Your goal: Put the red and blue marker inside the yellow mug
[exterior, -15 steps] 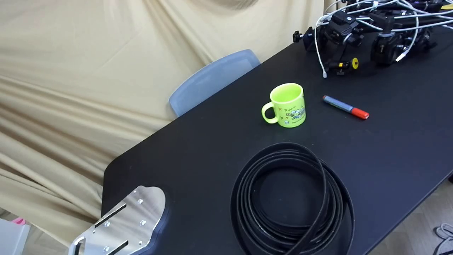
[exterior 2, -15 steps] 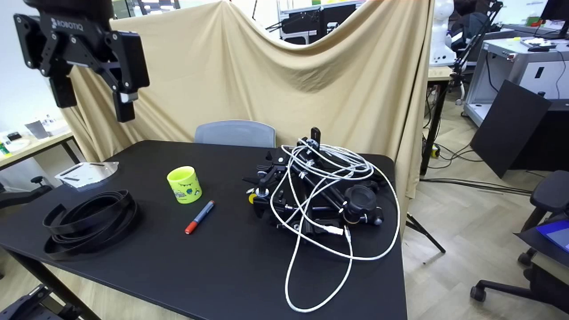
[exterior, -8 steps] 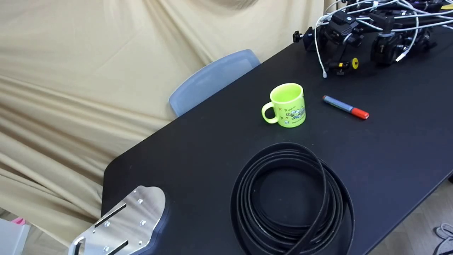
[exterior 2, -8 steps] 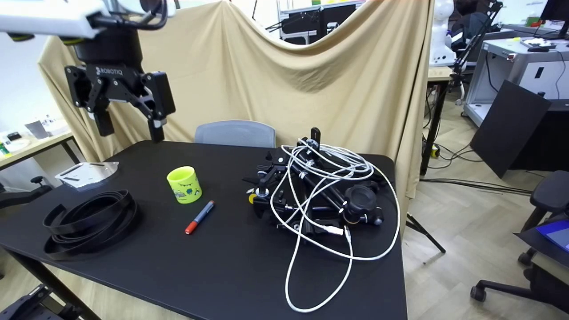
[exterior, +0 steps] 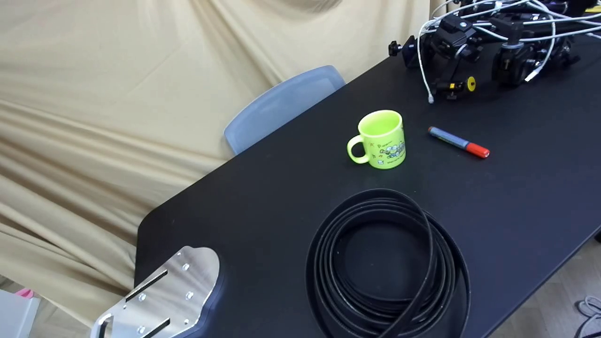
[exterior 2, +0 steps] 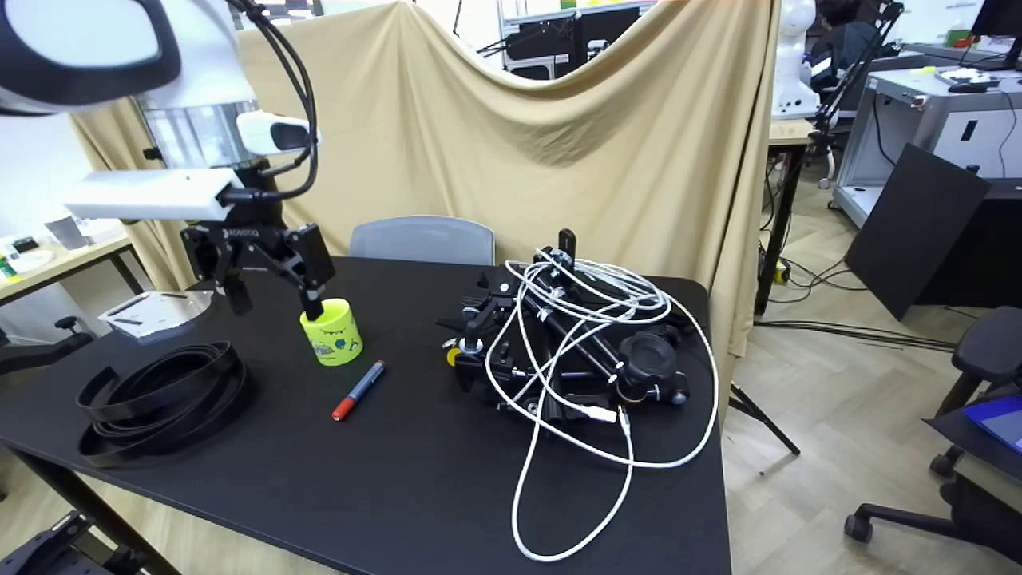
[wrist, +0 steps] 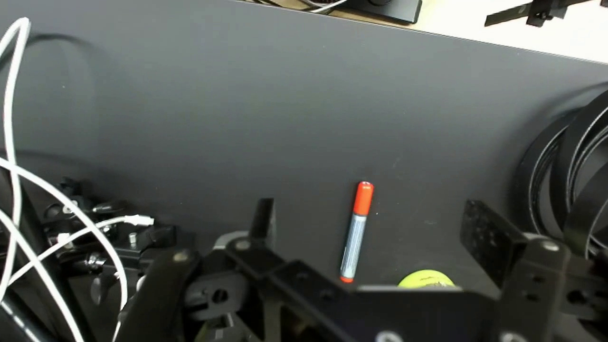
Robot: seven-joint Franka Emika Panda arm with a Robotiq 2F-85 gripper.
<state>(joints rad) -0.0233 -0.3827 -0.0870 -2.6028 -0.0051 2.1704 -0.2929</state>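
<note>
The red and blue marker (exterior: 453,140) lies flat on the black table beside the yellow mug (exterior: 386,146), which stands upright with its handle out to the side. Both also show in the exterior view with the arm, the marker (exterior 2: 359,390) in front of the mug (exterior 2: 337,339). My gripper (exterior 2: 277,308) is open and empty above the table; one finger overlaps the mug's rim in that view. In the wrist view the gripper (wrist: 370,211) has its fingers wide apart, with the marker (wrist: 353,244) between them below. Only a sliver of the mug (wrist: 424,278) shows there, the rest hidden by the gripper.
A coil of black strap (exterior 2: 160,399) lies near the mug. Black tripod gear with white cables (exterior 2: 575,343) covers the table's other side. A metal plate (exterior: 173,291) sits near a table end. A grey chair back (exterior 2: 423,239) and beige curtain (exterior 2: 591,176) stand behind.
My open gripper has come down and to the right in the exterior view, from high at upper left to near the mug's height. The marker and mug have not moved.
</note>
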